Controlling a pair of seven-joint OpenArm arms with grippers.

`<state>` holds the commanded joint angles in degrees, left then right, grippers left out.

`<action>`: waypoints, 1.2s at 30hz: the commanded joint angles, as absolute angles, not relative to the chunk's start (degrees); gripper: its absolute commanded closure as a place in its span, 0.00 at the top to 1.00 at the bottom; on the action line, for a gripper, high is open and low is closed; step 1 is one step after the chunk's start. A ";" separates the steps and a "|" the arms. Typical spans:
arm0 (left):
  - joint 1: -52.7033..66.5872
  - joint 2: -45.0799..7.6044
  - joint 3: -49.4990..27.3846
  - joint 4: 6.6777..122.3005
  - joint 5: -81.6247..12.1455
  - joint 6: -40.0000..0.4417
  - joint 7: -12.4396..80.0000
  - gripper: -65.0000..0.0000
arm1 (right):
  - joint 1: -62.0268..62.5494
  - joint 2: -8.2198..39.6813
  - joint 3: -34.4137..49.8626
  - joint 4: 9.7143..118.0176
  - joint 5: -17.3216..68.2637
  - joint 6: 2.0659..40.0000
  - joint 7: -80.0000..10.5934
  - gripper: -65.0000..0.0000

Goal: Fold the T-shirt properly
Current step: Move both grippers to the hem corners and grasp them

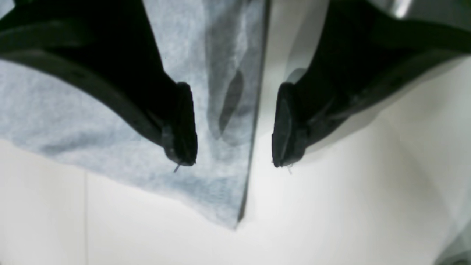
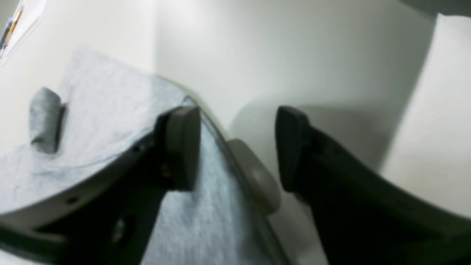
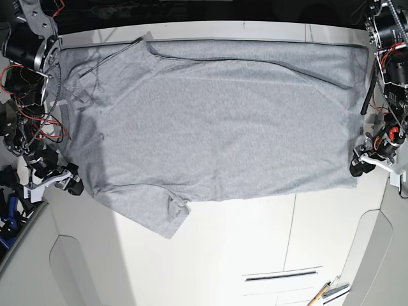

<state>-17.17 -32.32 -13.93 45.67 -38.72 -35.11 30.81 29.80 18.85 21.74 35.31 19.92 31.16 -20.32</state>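
The grey T-shirt [image 3: 210, 121] lies spread flat on the white table [image 3: 255, 248], plain side up, with no lettering showing. Its sleeves are at the left and its hem at the right. My left gripper [image 3: 359, 167] sits at the shirt's lower right hem corner. In the left wrist view the gripper [image 1: 232, 162] is open, with one finger [image 1: 182, 125] over the shirt [image 1: 73, 110] and the other over bare table. My right gripper [image 3: 71, 182] is at the shirt's lower left edge. In the right wrist view it [image 2: 235, 147] is open and straddles the shirt's edge [image 2: 106, 106].
A pencil and paper slip [image 3: 328, 293] lie at the table's front right. Loose red and black wires [image 3: 32, 121] hang along the right arm at the left. A blue object [image 3: 6, 210] is beyond the left edge. Table seams run through the front.
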 joint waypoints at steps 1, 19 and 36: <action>-17.17 -32.18 -13.93 45.67 -38.72 -35.14 30.70 0.56 | 29.82 18.37 21.74 35.31 19.92 31.38 -20.32 0.50; -19.27 -31.00 -12.49 45.56 -34.41 -31.42 27.79 0.56 | 29.85 13.17 21.71 35.33 20.08 33.28 -19.92 0.50; -19.40 -28.62 -11.16 45.56 -34.44 -31.44 27.81 0.00 | 29.82 13.34 21.71 35.92 16.56 33.47 -20.12 0.00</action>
